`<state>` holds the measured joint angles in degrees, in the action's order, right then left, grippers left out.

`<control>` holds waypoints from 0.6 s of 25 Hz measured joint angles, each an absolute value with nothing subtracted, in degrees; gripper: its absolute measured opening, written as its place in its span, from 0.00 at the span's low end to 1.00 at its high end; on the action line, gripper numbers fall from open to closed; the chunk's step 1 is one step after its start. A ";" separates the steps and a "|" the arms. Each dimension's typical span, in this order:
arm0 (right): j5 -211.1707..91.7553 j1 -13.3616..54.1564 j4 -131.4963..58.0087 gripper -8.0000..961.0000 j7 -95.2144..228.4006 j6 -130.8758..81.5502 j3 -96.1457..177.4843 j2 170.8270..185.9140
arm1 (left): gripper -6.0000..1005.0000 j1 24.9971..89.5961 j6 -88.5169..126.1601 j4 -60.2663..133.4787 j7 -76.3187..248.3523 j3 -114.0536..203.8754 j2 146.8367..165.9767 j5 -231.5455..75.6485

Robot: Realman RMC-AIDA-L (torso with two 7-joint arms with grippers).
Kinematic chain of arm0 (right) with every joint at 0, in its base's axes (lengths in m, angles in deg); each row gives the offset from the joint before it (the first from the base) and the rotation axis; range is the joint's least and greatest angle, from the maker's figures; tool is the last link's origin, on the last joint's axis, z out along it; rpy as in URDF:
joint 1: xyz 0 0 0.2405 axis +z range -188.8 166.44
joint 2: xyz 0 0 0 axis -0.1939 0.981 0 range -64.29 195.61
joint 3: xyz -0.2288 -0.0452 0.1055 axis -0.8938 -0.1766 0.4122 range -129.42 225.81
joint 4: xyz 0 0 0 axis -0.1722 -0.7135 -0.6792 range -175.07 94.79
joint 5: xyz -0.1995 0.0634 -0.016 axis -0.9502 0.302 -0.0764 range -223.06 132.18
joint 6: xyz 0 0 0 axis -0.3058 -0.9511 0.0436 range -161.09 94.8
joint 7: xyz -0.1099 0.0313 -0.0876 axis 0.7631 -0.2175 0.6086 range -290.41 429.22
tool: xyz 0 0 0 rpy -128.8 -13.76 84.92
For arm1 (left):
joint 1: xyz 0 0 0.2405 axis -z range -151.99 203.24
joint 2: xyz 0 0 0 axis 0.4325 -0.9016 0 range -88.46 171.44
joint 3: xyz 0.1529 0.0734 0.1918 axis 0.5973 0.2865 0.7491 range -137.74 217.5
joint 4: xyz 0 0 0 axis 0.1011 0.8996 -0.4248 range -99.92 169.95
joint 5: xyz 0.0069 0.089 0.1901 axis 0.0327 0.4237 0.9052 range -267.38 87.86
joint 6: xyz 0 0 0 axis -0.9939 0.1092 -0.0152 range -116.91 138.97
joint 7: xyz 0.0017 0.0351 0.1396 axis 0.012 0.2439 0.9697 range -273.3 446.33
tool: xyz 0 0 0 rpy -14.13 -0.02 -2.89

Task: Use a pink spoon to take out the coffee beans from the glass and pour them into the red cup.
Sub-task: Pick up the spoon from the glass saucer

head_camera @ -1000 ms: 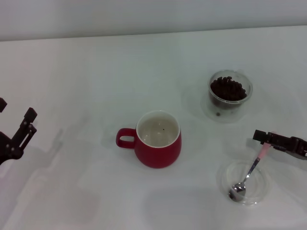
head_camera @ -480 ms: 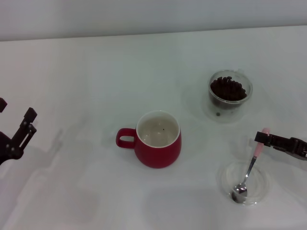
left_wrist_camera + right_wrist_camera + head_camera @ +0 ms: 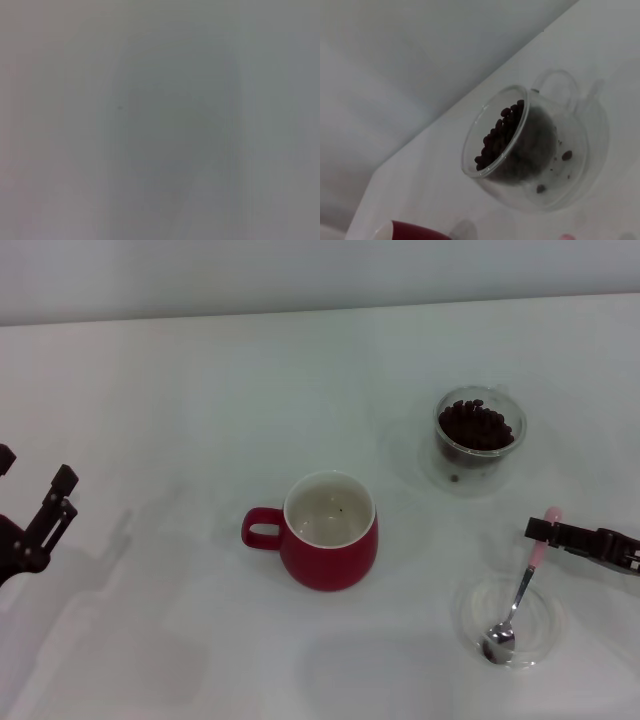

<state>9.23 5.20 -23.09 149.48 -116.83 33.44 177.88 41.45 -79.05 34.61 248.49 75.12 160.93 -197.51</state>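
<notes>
The red cup (image 3: 330,532) stands mid-table with its handle to the left; its white inside looks almost empty. The glass (image 3: 480,430) holds a heap of coffee beans (image 3: 478,425) at the back right; both also show in the right wrist view, the glass (image 3: 520,150) and the beans (image 3: 499,134). The pink spoon (image 3: 519,590) leans up out of a flat clear dish (image 3: 540,625), its metal bowl resting in the dish. My right gripper (image 3: 543,531) is closing on the pink handle near its tip. My left gripper (image 3: 40,502) is open and parked at the far left.
The white table (image 3: 180,400) runs to a pale wall at the back. The dish sits near the front right, just in front of the glass. A sliver of the red cup (image 3: 412,231) shows in the right wrist view. The left wrist view shows only blank grey.
The spoon's handle has tipped up steeper in my right gripper, its pink tip now poking above the fingers; the bowl stays in the dish. The left arm has not moved.
</notes>
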 joint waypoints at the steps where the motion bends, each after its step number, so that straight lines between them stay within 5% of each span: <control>1: 9.22 5.29 -23.09 0.47 149.48 -116.82 33.41 177.90 | 0.70 41.45 -79.05 34.61 248.50 75.12 160.93 -197.51; 15: 9.22 6.00 -23.09 0.40 149.17 -116.72 32.84 177.92 | 0.70 41.45 -78.59 34.67 248.50 75.09 160.93 -197.57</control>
<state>9.22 6.00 -23.09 149.17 -116.72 32.84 177.92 41.45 -78.59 34.67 248.50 75.09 160.93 -197.57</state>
